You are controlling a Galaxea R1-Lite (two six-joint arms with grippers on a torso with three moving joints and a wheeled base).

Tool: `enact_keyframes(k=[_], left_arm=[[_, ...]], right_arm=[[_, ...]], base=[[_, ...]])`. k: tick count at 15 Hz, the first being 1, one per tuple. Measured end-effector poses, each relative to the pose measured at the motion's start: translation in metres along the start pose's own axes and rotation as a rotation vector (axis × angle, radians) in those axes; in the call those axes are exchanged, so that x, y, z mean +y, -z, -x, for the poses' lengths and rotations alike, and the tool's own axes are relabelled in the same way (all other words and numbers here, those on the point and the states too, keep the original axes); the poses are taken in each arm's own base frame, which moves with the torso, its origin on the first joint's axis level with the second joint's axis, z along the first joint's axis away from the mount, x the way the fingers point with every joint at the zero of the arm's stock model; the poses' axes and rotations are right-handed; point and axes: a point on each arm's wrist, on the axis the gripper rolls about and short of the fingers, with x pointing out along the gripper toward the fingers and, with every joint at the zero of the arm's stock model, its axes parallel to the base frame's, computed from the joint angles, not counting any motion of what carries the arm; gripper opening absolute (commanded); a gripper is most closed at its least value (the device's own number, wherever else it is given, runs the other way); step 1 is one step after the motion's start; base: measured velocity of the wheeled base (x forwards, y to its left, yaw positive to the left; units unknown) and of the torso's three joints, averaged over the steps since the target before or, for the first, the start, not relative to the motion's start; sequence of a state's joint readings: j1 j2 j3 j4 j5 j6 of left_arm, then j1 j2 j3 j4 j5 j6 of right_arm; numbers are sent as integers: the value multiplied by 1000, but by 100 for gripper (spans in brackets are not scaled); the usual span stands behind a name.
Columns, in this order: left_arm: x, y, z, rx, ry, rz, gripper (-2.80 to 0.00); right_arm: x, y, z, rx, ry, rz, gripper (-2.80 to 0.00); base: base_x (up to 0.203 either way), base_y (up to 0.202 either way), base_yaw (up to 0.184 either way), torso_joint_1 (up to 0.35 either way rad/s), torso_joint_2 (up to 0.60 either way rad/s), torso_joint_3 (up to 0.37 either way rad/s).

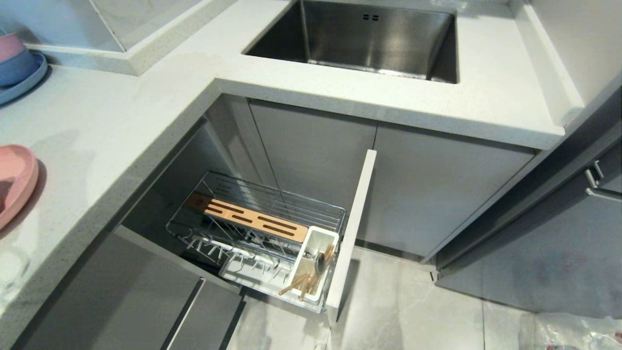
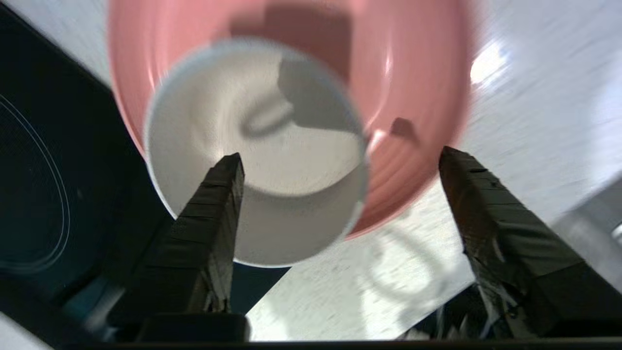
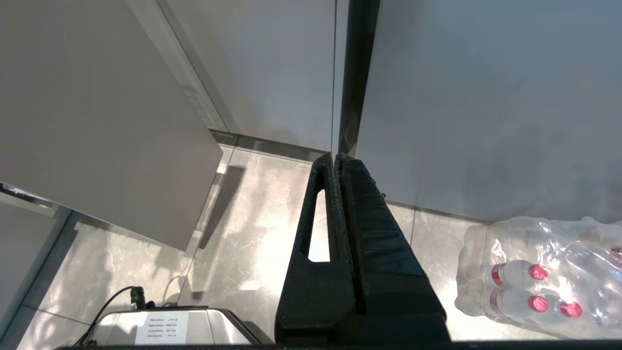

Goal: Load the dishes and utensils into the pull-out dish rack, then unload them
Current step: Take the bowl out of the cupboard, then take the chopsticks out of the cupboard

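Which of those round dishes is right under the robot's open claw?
The cream-white bowl, sitting in the salmon-pink plate; the left claw straddles one side of its rim. The blue plate lies farther off.

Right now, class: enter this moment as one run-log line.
left gripper: open above bowl on pink plate | right gripper: shut, parked | rack: out; chopsticks, spoon in cup
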State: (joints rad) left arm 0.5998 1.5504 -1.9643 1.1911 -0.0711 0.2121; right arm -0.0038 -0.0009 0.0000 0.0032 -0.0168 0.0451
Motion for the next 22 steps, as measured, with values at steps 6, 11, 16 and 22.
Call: enact_keyframes(k=[6,11,16,22], left_arm=[[-16,12,83,-440,67,114,-280],[-34,20,143,-757,386,279,-280],[-60,17,132,-646,773,390,-280],[-141,13,60,-212,950,166,-280]], right_arm=[[0,0,0,0,0,0,-280],[0,0,0,0,0,0,-280],[0,0,0,0,0,0,-280],[0,0,0,0,0,0,-280]], base=[[0,0,0,0,0,0],[0,0,0,0,0,0],[0,0,0,0,0,0],[0,0,0,0,0,0]])
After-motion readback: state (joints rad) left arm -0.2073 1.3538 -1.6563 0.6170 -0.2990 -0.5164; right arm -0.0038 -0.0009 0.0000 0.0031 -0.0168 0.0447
